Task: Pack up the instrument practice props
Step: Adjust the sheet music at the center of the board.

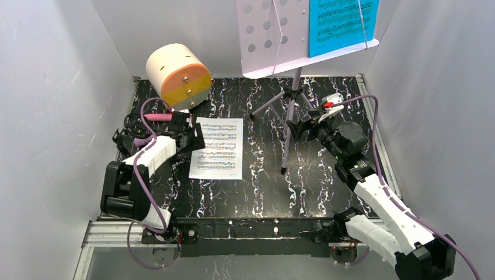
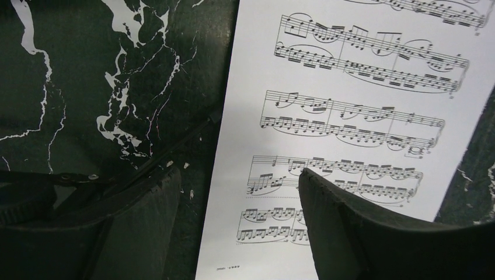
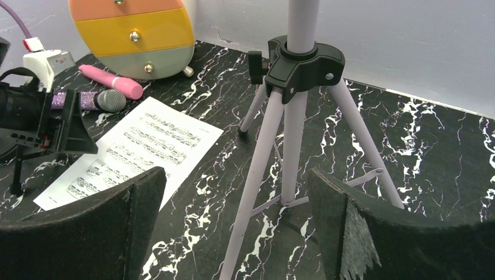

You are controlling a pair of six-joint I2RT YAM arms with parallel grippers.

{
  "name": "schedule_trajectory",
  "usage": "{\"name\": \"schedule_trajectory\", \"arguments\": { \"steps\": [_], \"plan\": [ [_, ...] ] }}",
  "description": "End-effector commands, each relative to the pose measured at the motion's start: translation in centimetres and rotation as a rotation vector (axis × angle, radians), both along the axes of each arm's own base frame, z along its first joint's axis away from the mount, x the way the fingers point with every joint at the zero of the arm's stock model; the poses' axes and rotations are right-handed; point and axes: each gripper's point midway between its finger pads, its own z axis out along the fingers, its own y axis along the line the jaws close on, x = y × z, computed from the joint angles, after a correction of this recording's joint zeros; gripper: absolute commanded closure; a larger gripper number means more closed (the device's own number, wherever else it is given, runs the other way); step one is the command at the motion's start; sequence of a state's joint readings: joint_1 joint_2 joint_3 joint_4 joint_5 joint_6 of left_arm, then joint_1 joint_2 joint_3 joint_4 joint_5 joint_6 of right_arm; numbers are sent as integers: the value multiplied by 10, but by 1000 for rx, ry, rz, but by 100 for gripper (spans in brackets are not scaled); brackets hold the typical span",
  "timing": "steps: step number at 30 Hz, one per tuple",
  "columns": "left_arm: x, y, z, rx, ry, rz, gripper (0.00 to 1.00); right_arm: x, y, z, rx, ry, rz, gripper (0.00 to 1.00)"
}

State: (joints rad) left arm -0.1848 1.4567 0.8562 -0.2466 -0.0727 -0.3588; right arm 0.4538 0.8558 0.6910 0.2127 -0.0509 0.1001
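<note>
Left gripper [image 2: 236, 175]: jaws apart, straddling the left edge of the white page [image 2: 350, 116], one finger over the table [image 2: 87, 87], one over the paper. Contact looks likely, but we cannot confirm it.

The page lies flat mid-table, left of the stand [image 3: 293, 140]. We judge it light, limp, easily creased and prone to sliding on the smooth top. It is best pinched at an edge.

Right gripper [image 3: 236, 175]: jaws wide, empty, facing the stand's legs. The stand looks stiff, light and top-heavy. We would grip the pole by the black hub [image 3: 303, 64].
</note>
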Motion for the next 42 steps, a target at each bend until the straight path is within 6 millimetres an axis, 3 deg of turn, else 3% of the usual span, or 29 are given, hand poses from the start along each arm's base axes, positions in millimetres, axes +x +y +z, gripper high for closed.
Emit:
{"name": "schedule_trajectory", "arguments": {
  "steps": [1,12,15,20,28,33,40,42],
  "plan": [
    [12,8,3,103,-9,6,28,2,-4,16,15,-69,-17,1],
    [10,40,-2,270,16,77,28,1,-4,15,17,-73,-15,1],
    [10,41,-2,275,16,77,27,2,-5,14,16,-72,-20,1],
    [10,25,9,189,-16,30,27,12,-13,6,2,-63,-88,1],
    [1,-19,57,-24,-169,-147,26,38,-30,12,18,-68,-148,1],
    [-24,-58,101,-102,-350,-331,23,47,-19,27,32,-147,-52,1],
    [-49,-76,136,-173,-496,-434,16,64,1,58,42,-262,72,1],
    [-52,-73,139,-169,-514,-429,4,67,6,66,35,-303,107,1]
  ]
}}
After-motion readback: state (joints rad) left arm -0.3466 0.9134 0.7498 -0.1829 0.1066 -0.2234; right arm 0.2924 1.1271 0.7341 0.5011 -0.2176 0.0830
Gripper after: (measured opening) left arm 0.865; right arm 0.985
